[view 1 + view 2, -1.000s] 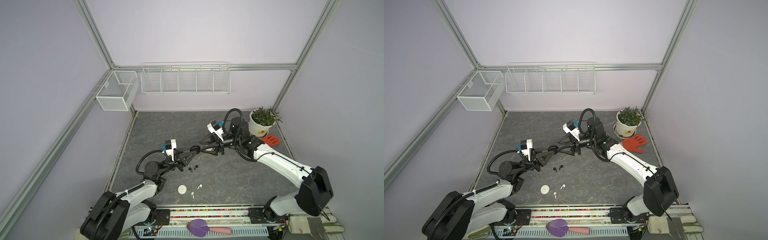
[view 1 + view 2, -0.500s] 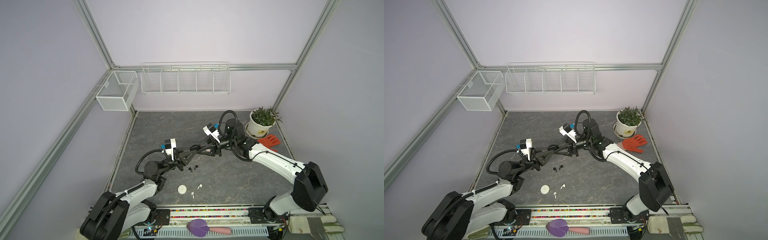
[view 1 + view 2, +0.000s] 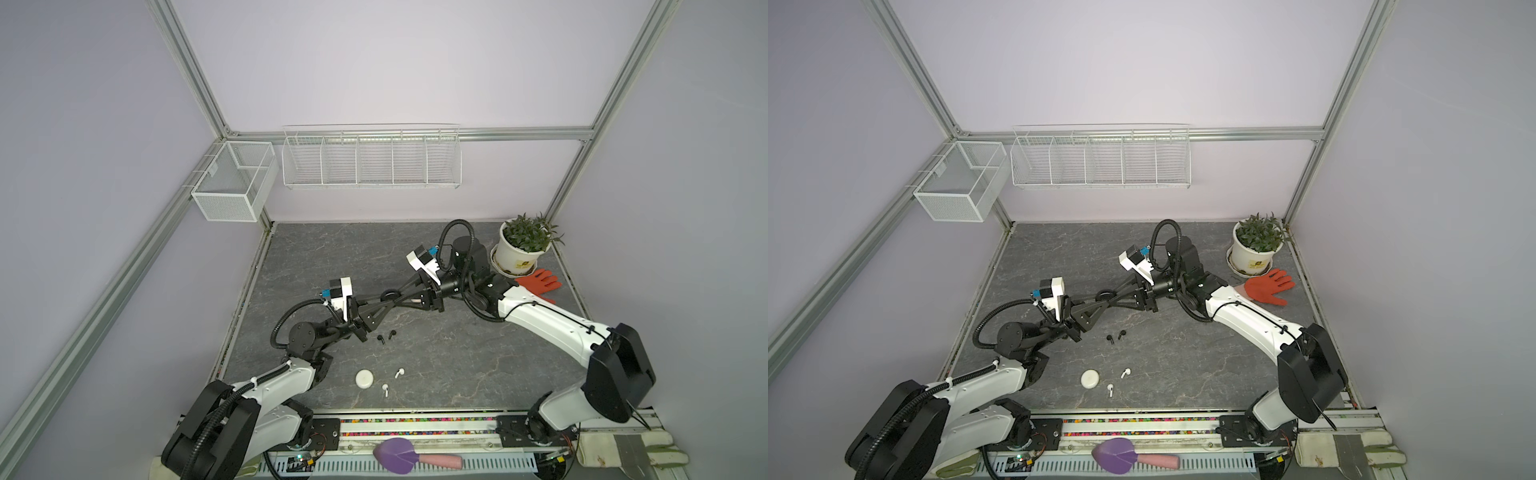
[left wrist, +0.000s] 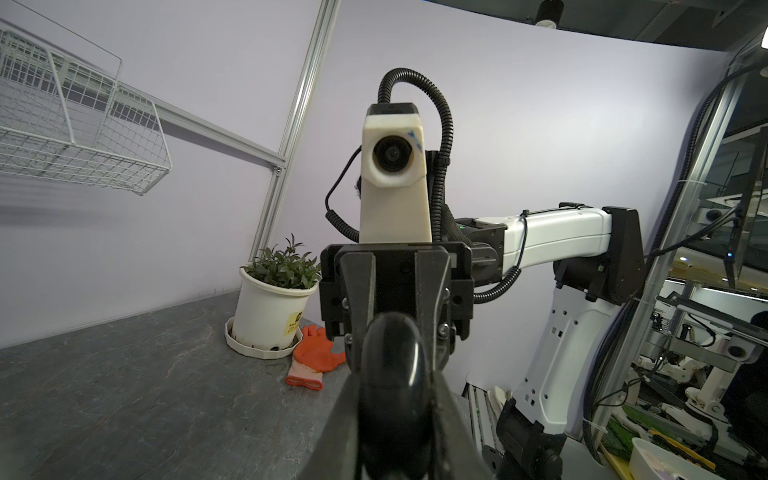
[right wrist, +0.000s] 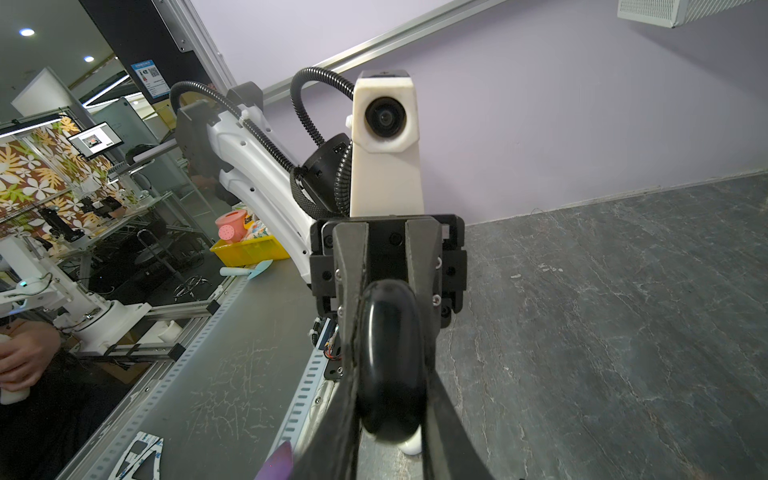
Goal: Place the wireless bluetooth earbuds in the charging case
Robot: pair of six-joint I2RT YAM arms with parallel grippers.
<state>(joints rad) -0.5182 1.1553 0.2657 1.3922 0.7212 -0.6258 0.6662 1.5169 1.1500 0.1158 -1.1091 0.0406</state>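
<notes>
I see the left gripper (image 3: 385,301) and right gripper (image 3: 400,296) both clamped on the black charging case (image 4: 392,374) mid-frame. 2 black earbuds (image 3: 392,333) lie just below it, and 2 white earbuds (image 3: 399,372) lower, beside a white round case (image 3: 365,379).

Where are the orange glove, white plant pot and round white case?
orange glove (image 3: 533,284), in a top view, palm.
white plant pot (image 3: 511,255), in a top view, side wall.
round white case (image 3: 365,378), in a top view, lid.
</notes>
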